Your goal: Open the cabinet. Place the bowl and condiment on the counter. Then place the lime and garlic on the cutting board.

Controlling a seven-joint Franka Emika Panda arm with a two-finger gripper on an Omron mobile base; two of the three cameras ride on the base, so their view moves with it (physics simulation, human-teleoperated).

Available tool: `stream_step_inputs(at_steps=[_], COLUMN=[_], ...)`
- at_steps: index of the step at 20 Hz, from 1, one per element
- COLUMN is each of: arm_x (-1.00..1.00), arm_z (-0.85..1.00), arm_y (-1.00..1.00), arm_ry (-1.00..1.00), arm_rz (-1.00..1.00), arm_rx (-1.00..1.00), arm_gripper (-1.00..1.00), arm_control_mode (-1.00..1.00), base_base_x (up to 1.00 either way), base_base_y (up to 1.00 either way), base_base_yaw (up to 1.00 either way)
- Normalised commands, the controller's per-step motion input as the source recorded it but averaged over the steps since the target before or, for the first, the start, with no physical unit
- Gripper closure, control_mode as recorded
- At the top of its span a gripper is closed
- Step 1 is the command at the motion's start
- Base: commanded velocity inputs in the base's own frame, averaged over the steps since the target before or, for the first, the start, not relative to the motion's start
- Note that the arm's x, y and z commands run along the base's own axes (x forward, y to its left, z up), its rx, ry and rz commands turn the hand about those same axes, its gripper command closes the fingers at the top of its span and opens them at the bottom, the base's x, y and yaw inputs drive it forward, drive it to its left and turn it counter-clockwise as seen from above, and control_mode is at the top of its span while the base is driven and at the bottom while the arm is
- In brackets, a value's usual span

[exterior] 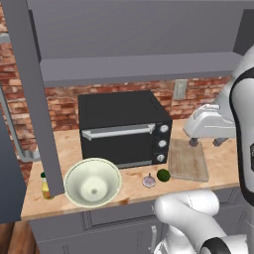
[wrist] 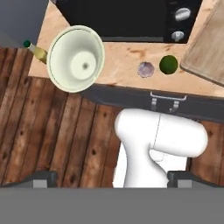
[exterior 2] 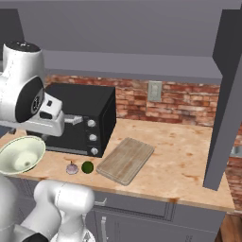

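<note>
The cabinet (exterior: 30,99) stands with both doors swung open. On the counter (exterior: 223,166) at the left sits the cream bowl (exterior: 93,182) (wrist: 76,59), and the yellow condiment (exterior: 45,186) (wrist: 36,50) stands just left of it, partly behind the door. The garlic (exterior: 149,180) (wrist: 145,69) and the lime (exterior: 163,174) (wrist: 168,64) lie side by side on the counter, left of the cutting board (exterior: 187,159) (exterior 2: 125,159). My gripper (exterior: 205,143) (wrist: 113,178) hangs open and empty, high in front of the counter and pointing down.
A black toaster oven (exterior: 124,129) stands against the brick wall behind the bowl. The open right door (exterior 2: 229,94) juts out over the counter's right end. Grey drawer fronts (wrist: 168,103) run under the counter, above a wooden floor (wrist: 52,131).
</note>
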Motion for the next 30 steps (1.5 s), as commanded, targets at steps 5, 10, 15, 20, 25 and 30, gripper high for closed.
stream_step_inputs(at_steps=[5,10,15,20,25,30], arm_x=[0.22,0.13,-0.02,-0.22,-0.25,-0.02], arm_z=[-0.17,-0.15,-0.37,-0.29,-0.16,-0.03], arm_y=[0.19,0.06,0.01,0.0,0.0,0.0], arm_ry=[0.04,0.13,0.17,0.09,0.07,0.07], arm_rz=[0.2,0.09,-0.04,-0.34,-0.4,-0.25], arm_rx=[0.0,0.0,0.0,0.0,0.0,0.0], arm_gripper=[-1.0,-1.0,-1.0,-1.0,-1.0,-1.0], arm_control_mode=[-1.0,-1.0,-1.0,-1.0,-1.0,-1.0], base_base_x=[0.0,0.0,0.0,0.0,0.0,0.0], base_base_y=[0.0,0.0,0.0,0.0,0.0,0.0], base_base_yaw=[0.0,0.0,0.0,0.0,0.0,0.0])
